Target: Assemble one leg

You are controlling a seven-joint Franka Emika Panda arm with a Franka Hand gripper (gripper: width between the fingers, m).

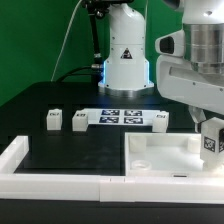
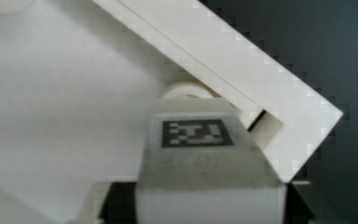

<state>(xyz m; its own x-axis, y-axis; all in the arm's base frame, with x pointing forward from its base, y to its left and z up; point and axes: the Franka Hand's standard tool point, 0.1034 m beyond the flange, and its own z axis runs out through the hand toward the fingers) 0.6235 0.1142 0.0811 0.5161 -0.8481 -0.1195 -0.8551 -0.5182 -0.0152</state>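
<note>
My gripper [image 1: 210,128] is shut on one leg [image 1: 210,141], a small white block with a black-and-white marker. It holds the leg upright over the right corner of the large white square panel [image 1: 160,156]. In the wrist view the leg [image 2: 197,135] sits between the dark fingers [image 2: 123,200] of my gripper [image 2: 197,205]. Its far end meets a round corner socket [image 2: 186,92] inside the panel's raised rim [image 2: 247,70]. I cannot tell how deep it sits.
Two loose legs [image 1: 52,120] [image 1: 80,121] stand on the black table at the exterior view's left, a third [image 1: 160,119] beside the marker board [image 1: 122,116]. A white raised border [image 1: 22,160] runs along the front. The robot base [image 1: 126,55] stands behind.
</note>
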